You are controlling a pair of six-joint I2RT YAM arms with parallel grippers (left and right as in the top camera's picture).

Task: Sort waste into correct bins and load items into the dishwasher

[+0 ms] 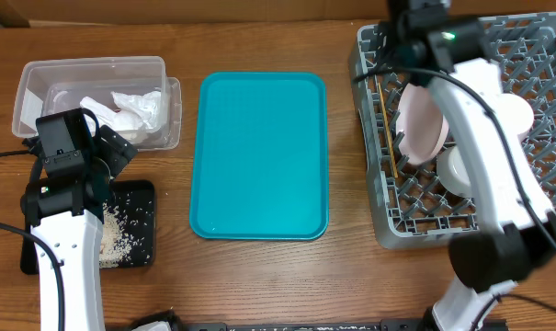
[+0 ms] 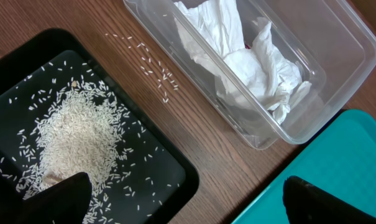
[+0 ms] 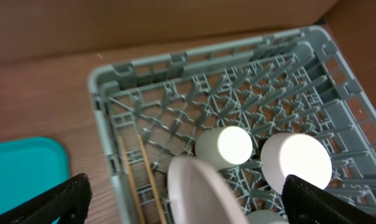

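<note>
Crumpled white napkins [image 1: 130, 110] [image 2: 237, 56] lie in the clear tub [image 1: 39, 78] [image 2: 337, 81]. A rice pile [image 1: 121, 234] [image 2: 76, 134] sits on the black tray [image 1: 144, 188] [image 2: 26, 43], and a few grains [image 2: 150, 68] lie on the table between tray and tub. My left gripper [image 1: 112, 156] [image 2: 184, 186] is open and empty above the tray's edge. The grey rack [image 1: 374, 211] [image 3: 100, 87] holds chopsticks [image 1: 388, 129] [image 3: 132, 180], an upright pink-white bowl [image 1: 417, 124] [image 3: 200, 193], a white cup [image 1: 461, 170] [image 3: 225, 144] and a round white dish [image 1: 512, 115] [image 3: 296, 160]. My right gripper [image 1: 402, 51] [image 3: 184, 199] is open and empty above the rack's left part. No metal bowl is in view.
The teal serving tray [image 1: 259, 156] [image 2: 337, 168] [image 3: 20, 168] lies bare in the middle of the wooden table, between the bins on the left and the rack on the right. The right arm reaches across the rack from the front right.
</note>
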